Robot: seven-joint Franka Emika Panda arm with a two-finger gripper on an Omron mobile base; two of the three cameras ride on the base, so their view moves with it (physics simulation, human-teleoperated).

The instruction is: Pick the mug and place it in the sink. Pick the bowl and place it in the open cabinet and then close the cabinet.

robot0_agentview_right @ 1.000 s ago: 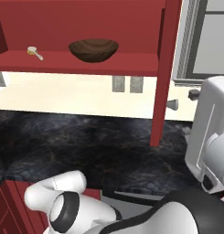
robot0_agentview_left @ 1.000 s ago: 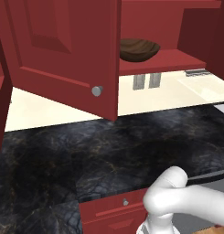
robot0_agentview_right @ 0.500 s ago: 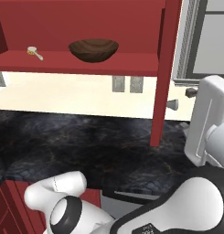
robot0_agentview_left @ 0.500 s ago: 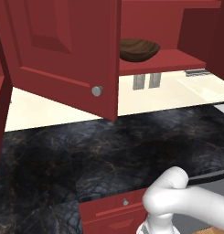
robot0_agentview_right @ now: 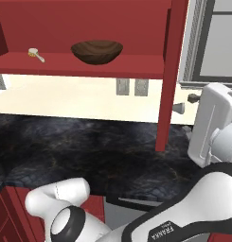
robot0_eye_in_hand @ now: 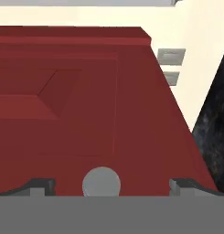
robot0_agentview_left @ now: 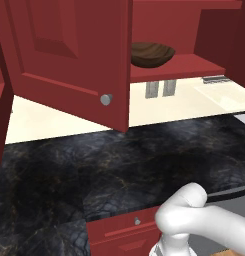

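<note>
The dark brown wooden bowl (robot0_agentview_left: 151, 54) (robot0_agentview_right: 97, 51) sits upright on the lower shelf of the open red cabinet (robot0_agentview_right: 89, 66). The cabinet's door (robot0_agentview_left: 69, 55) stands swung out over the counter, with its round silver knob (robot0_agentview_left: 106, 99) near the lower corner. In the hand view my gripper (robot0_eye_in_hand: 112, 186) is open and faces the door's raised panel (robot0_eye_in_hand: 86, 114) from close by. The knob (robot0_eye_in_hand: 101, 183) lies between the two fingertips (robot0_eye_in_hand: 40, 185), and nothing is held. The mug and the sink are out of view.
A black marbled counter (robot0_agentview_left: 94, 170) runs below the cabinet, with a red drawer front (robot0_agentview_left: 124, 232) under its edge. A small brush (robot0_agentview_right: 36, 54) lies on the shelf left of the bowl. Wall outlets (robot0_agentview_left: 160, 88) sit under the shelf. A window (robot0_agentview_right: 212, 42) is at the right.
In the right base view my arm has shifted a little toward the door's edge and its elbow has risen into the lower right. The bowl and the door have not moved.
</note>
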